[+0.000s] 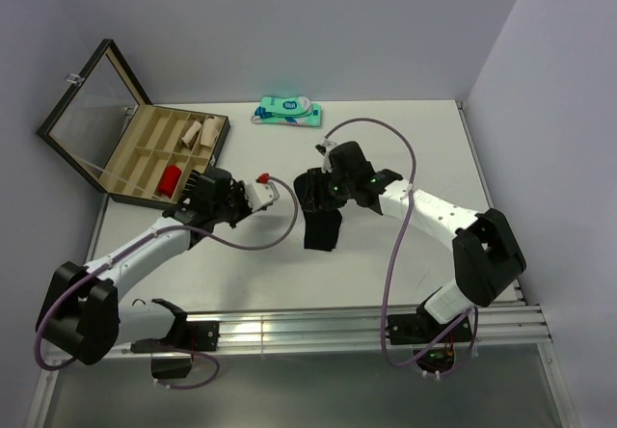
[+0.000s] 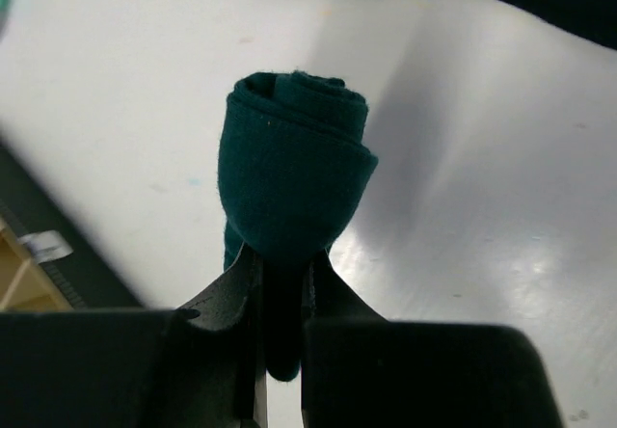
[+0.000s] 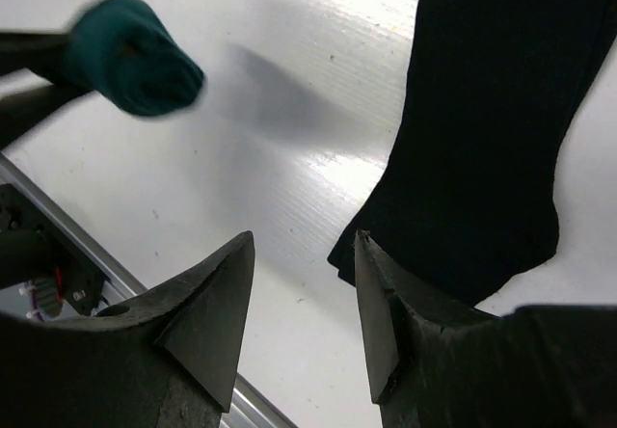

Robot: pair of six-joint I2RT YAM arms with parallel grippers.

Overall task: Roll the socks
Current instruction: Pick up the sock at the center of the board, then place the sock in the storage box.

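Observation:
The dark green sock (image 2: 294, 182) is rolled into a tight bundle. My left gripper (image 2: 282, 274) is shut on its lower end and holds it above the white table. The roll also shows in the right wrist view (image 3: 135, 57), at the upper left. In the top view my left gripper (image 1: 255, 195) is left of centre. The plain black sock (image 1: 323, 224) lies flat at the table's middle and shows in the right wrist view (image 3: 492, 139). My right gripper (image 3: 304, 254) is open and empty above the black sock; in the top view it (image 1: 313, 192) hovers over the sock's far end.
A wooden compartment box (image 1: 145, 173) with its glass lid open stands at the back left. It holds a red rolled sock (image 1: 172, 179) and beige rolled socks (image 1: 198, 134). A teal-and-white packaged pair (image 1: 288, 112) lies at the back. A metal rail (image 1: 318, 327) runs along the near edge.

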